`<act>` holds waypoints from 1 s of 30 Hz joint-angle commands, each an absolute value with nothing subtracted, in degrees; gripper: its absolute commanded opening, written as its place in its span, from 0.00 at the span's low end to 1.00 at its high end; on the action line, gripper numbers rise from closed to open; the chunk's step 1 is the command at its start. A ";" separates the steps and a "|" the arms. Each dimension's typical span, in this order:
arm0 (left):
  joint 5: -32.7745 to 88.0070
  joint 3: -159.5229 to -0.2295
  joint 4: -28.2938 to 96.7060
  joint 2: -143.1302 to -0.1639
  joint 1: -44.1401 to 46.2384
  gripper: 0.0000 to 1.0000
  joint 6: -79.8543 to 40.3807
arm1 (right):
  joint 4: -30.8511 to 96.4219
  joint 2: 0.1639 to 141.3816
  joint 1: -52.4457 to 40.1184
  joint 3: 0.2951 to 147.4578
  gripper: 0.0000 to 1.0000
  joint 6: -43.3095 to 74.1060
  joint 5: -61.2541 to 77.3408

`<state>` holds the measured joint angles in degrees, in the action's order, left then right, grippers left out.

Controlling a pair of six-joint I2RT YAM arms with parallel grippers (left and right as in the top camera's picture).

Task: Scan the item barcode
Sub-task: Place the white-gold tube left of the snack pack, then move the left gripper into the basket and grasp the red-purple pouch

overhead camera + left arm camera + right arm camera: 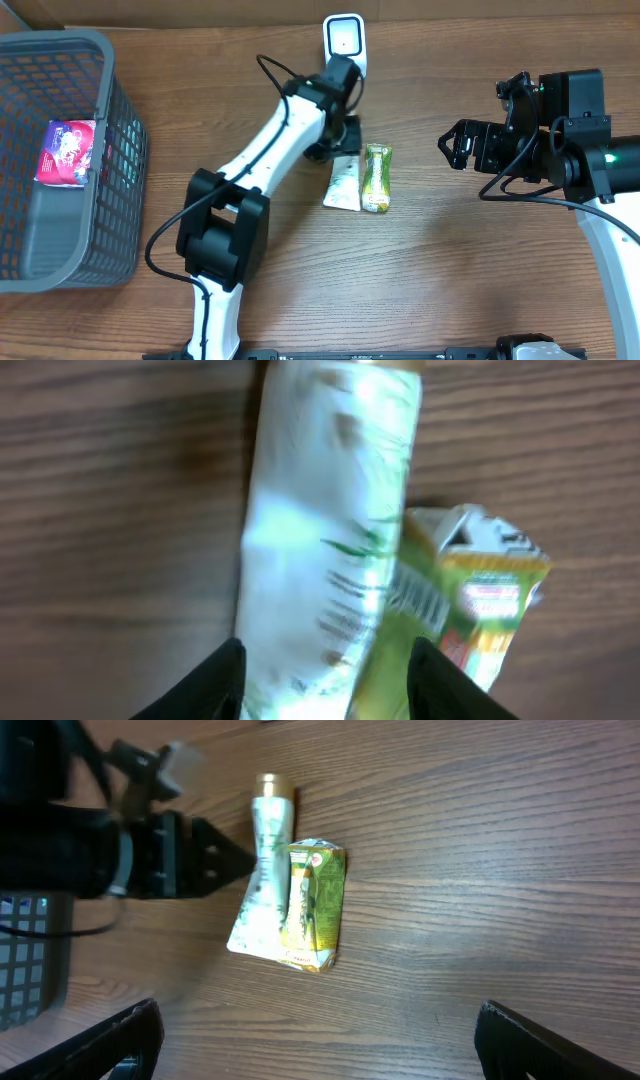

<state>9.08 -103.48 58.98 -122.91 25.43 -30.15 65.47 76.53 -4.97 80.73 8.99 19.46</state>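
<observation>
Left tool (325, 675): hangs open astride white tube (343, 183) lying on table (480, 280), touching green carton (376, 178), near scanner (344, 38); right tool (318, 1035): sits wide open, empty, well apart from both.

White tube (342, 183), green-yellow pouch (376, 178), grey basket (60, 45), brown woodgrain table (450, 270).

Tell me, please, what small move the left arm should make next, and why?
Probably move the left fingers away to the grey basket, leaving the white tube. They stand apart, one on each side of it, and it lies flat beside the green pack, not lifted. The scanner stands close behind.
</observation>
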 commanded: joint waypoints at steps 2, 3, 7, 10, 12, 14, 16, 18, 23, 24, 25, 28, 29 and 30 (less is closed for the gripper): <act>10.57 -119.15 67.13 -119.63 17.41 0.39 -25.08 | 65.10 76.60 -5.13 81.71 1.00 8.99 19.18; 10.55 -124.22 70.37 -118.83 15.05 0.39 -23.99 | 65.08 76.60 -5.13 81.71 1.00 8.99 19.18; 9.06 -138.80 79.22 -115.85 7.46 0.41 -20.51 | 64.99 76.60 -5.13 81.71 1.00 8.99 19.16; 5.43 -146.02 84.77 -113.51 1.19 0.45 -18.37 | 65.08 76.60 -5.13 81.71 1.00 8.99 19.18; 3.01 -148.33 87.92 -111.85 -4.45 0.47 -18.39 | 65.25 76.60 -5.13 81.71 1.00 8.99 19.18; 2.76 -148.40 89.76 -110.63 -10.55 0.46 -18.48 | 65.32 76.60 -5.13 81.71 1.00 8.99 19.18; 2.79 -148.40 91.61 -110.50 -17.02 0.46 -19.86 | 65.23 76.60 -5.13 81.71 1.00 8.99 19.18; 2.76 -148.05 92.84 -111.22 -22.90 0.46 -21.32 | 65.10 76.60 -5.13 81.71 1.00 8.99 19.18; 2.76 -144.29 92.07 -115.85 -34.52 0.47 -24.73 | 65.06 76.60 -5.13 81.71 1.00 9.02 19.18; 2.74 -143.13 91.20 -116.77 -35.35 0.48 -24.86 | 65.06 76.60 -5.13 81.71 1.00 9.02 19.20; 2.74 -142.02 90.32 -117.51 -35.79 0.49 -24.86 | 65.06 76.60 -5.13 81.71 1.00 9.02 19.20; 1.58 -138.76 87.55 -120.20 -36.03 0.53 -24.86 | 65.06 76.60 -5.13 81.71 1.00 9.02 19.20; 0.91 -137.93 86.70 -121.38 -36.03 0.54 -24.86 | 65.08 76.60 -5.13 81.71 1.00 9.02 19.20; 0.49 -137.47 86.15 -122.43 -36.03 0.56 -24.88 | 65.12 76.60 -5.13 81.71 1.00 9.04 19.20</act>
<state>2.31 -139.46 87.39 -119.42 -36.77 -23.99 65.43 76.51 -4.97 80.73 8.99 19.44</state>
